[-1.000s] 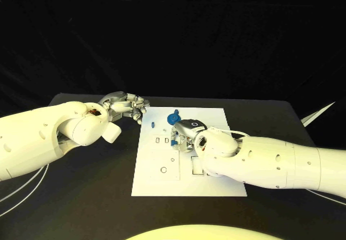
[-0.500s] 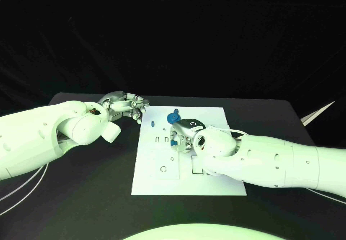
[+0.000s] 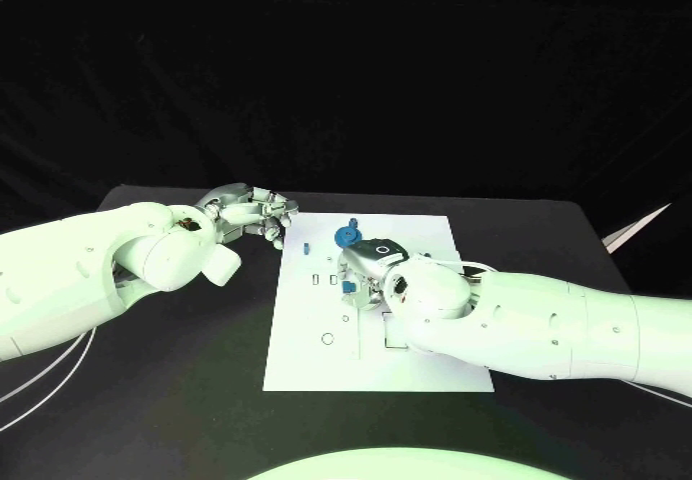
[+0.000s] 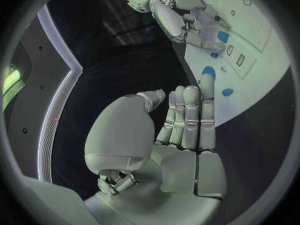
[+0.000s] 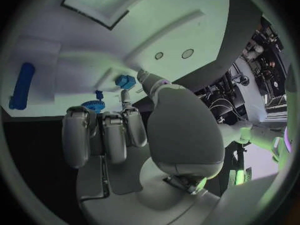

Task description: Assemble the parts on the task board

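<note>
Black desk (image 3: pixel 173 400) carrying the white task board (image 3: pixel 433 235) at centre. Right hand (image 3: pixel 372 268) lies over the board's middle beside a small blue part (image 3: pixel 349 287); whether it has hold of that part cannot be told. Left hand (image 3: pixel 255 213) hovers at the board's far left corner, fingers straight and together, holding nothing. A blue gear (image 3: pixel 346 237) stands further back. Judged step: seating a part; the next move calls for fine alignment over its slot.
</note>
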Robot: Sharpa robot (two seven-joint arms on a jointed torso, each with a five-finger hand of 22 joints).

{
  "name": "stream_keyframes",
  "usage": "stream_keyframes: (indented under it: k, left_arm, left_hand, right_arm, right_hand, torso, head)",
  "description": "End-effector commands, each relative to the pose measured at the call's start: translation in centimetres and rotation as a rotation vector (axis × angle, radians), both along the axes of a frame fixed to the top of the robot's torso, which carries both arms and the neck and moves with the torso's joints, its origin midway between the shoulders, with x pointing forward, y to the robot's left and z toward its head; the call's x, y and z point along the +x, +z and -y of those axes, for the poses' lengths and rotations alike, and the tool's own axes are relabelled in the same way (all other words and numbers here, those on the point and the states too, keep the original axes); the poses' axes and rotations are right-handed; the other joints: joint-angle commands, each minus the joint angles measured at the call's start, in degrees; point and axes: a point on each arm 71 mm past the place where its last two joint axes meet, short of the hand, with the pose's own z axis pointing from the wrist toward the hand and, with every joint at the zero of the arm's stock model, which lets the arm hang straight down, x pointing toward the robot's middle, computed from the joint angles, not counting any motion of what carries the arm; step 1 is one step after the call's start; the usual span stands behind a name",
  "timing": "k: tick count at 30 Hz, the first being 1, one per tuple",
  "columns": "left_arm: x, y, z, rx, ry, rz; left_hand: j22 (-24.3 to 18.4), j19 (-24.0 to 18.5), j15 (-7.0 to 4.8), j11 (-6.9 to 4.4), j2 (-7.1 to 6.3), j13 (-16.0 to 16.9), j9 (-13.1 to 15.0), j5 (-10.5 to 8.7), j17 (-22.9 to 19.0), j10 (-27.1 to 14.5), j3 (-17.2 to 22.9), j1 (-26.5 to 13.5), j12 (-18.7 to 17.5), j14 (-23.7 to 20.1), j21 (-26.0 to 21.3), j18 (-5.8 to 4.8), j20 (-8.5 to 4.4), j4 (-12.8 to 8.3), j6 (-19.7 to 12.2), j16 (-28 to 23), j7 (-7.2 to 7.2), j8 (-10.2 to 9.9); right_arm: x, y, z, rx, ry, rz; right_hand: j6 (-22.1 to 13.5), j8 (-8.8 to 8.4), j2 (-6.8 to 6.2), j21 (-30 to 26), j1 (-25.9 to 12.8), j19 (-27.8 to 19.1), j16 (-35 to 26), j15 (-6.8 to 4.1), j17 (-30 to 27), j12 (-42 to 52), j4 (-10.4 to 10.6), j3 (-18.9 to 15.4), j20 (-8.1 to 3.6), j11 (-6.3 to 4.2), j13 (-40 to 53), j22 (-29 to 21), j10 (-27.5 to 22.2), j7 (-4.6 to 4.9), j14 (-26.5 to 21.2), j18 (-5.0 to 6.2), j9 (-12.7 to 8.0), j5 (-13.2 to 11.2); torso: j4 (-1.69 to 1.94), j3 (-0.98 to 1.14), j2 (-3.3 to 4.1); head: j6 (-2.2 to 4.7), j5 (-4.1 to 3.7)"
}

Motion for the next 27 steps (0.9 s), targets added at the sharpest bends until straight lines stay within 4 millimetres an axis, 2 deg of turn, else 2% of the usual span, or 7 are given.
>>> stream_keyframes:
  k: [1, 8, 17, 27]
  left_arm:
    - [-0.02, 0.03, 0.08, -0.002, -0.005, -0.001]
    - [-0.01, -0.01, 0.09, -0.001, -0.005, -0.002]
    - [0.00, -0.07, 0.07, 0.000, -0.004, -0.004]
    - [-0.01, -0.10, 0.04, 0.000, -0.005, -0.006]
  left_hand:
    - [-0.60, 0.35, -0.05, 0.22, -0.05, -0.57, -0.73, 0.92, -0.45, -0.71, 0.81, 0.17, -0.49, -0.30, -0.89, 0.74, 0.36, -0.42, -0.89, -0.95, 0.52, -0.48]
    - [-0.60, 0.35, -0.05, 0.22, -0.05, -0.57, -0.73, 0.92, -0.45, -0.71, 0.81, 0.17, -0.49, -0.30, -0.89, 0.74, 0.36, -0.42, -0.89, -0.95, 0.52, -0.48]
    - [-0.60, 0.35, -0.05, 0.22, -0.05, -0.57, -0.73, 0.92, -0.45, -0.71, 0.81, 0.17, -0.49, -0.30, -0.89, 0.74, 0.36, -0.42, -0.89, -0.95, 0.52, -0.48]
    - [-0.60, 0.35, -0.05, 0.22, -0.05, -0.57, -0.73, 0.92, -0.45, -0.71, 0.81, 0.17, -0.49, -0.30, -0.89, 0.74, 0.36, -0.42, -0.89, -0.95, 0.52, -0.48]
  right_arm:
    - [-0.23, -0.03, -0.29, -0.016, 0.008, -0.005]
    - [-0.21, -0.18, -0.37, -0.041, 0.002, -0.016]
    - [-0.02, -0.31, -0.31, -0.053, -0.007, -0.020]
    - [0.05, -0.27, -0.18, -0.044, -0.006, -0.015]
  right_hand:
    - [0.47, -0.29, 1.49, -0.88, -1.62, 2.22, 0.23, 0.18, 14.30, -0.35, -0.85, 0.99, 0.79, 0.09, 6.73, 11.35, -0.77, -0.09, 4.84, -0.06, -0.03, 0.66]
    - [1.11, 0.01, 1.89, -0.72, -1.66, 2.31, 0.26, 0.06, 14.35, -0.21, -0.99, 1.21, 0.71, -0.07, 6.83, 11.43, -0.61, -0.25, 4.86, -0.09, 0.12, 0.69]
    - [1.33, 0.08, 2.30, -0.73, -1.86, 2.32, 0.26, -0.01, 14.36, -0.19, -0.96, 1.46, 0.65, -0.13, 6.84, 11.44, -0.57, -0.30, 4.86, -0.09, 0.15, 0.69]
    - [1.34, -0.04, 2.81, -0.71, -1.52, 2.36, 0.29, -0.11, 14.41, -0.14, -1.57, 2.32, 0.53, -0.23, 6.87, 11.47, -0.49, -0.36, 4.88, -0.10, 0.12, 0.71]
  torso:
    - [0.04, -0.04, 0.02]
    - [0.02, -0.09, 0.05]
    - [-0.01, 0.05, 0.04]
    - [-0.05, 0.11, 0.04]
  head:
    - [-0.08, -0.01]
    - [-0.10, -0.02]
    - [-0.18, 0.02]
    - [-0.27, 0.15]
